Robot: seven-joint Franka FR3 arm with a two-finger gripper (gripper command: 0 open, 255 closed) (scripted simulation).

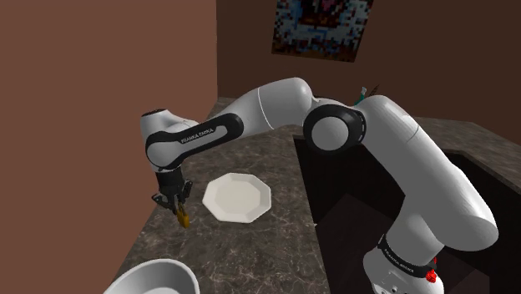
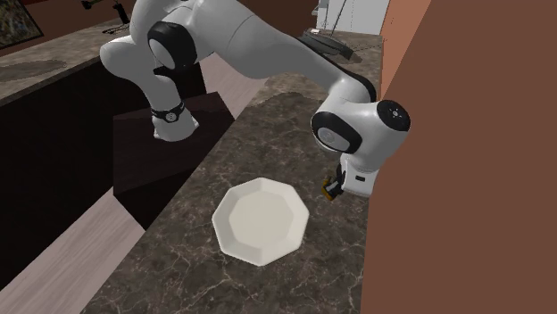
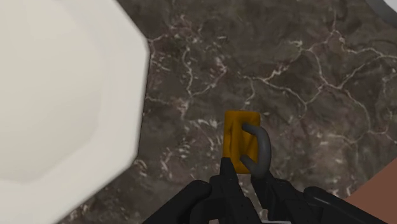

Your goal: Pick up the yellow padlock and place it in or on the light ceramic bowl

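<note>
- dark veined stone counter [image 1: 250, 250] runs along a plain brown wall [image 1: 83, 83], with a dark sunken sink [image 1: 359, 192] beside it and a pixelated picture [image 1: 321, 25] on the far wall.
- the padlock [image 3: 238, 130] sits right at the tips of the black gripper [image 3: 245, 175]. its fingers stand only narrowly apart and clasp the lock, one on the body and one by the shackle [image 3: 262, 149].
- lock and gripper are over the strip of counter between the wall and an eight-sided white dish [image 1: 237, 198], near the dish but not touching it. whether the lock clears the stone i cannot tell.
- the lock has a blocky orange-yellow body and a grey curved shackle lying against one face.
- the wrist view makes the shackle plain, where the shoulder view gives just a yellow sliver under the fingers.
- the shoulder view brings in a round pale bowl [image 1: 159, 277] at its lower left edge, apart from the lock.
- the second exterior view shows the arm's white wrist close against the wall.
</note>
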